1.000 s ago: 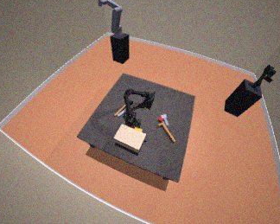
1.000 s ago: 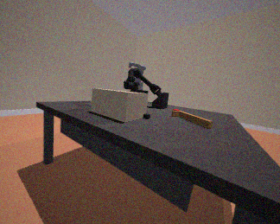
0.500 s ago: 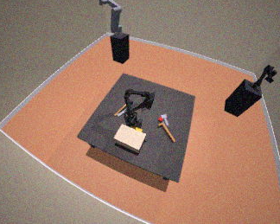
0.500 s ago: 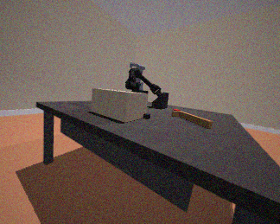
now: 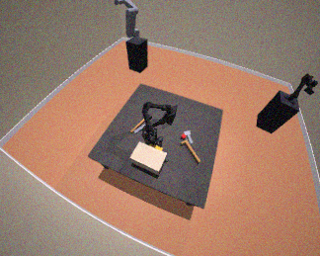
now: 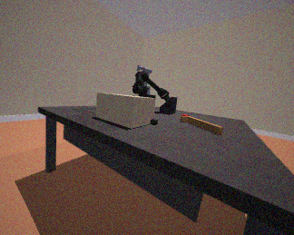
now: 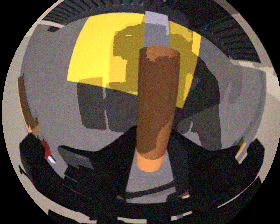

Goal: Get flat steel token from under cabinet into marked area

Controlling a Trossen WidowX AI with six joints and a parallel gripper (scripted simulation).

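Note:
My gripper [image 5: 152, 138] [image 6: 142, 89] [image 7: 151, 130] is shut on a tool with a brown wooden handle [image 7: 155, 78] and a grey tip [image 7: 156, 27]. It holds the tool low, right in front of the beige cabinet [image 5: 148, 157] [image 6: 123, 107], with the tip pointing over the yellow marked area [image 5: 161, 149] [image 7: 100, 47]. In the exterior view the cabinet hides the fingers. The steel token shows in no view.
A hammer-like tool with a wooden handle [image 5: 192, 151] [image 6: 203, 124] and a small red thing [image 5: 184, 136] [image 6: 185, 115] lie to one side of the arm on the dark table [image 5: 206, 125]. A wooden stick [image 5: 137, 126] lies on the other side. A small dark object [image 6: 153, 122] sits by the cabinet's corner.

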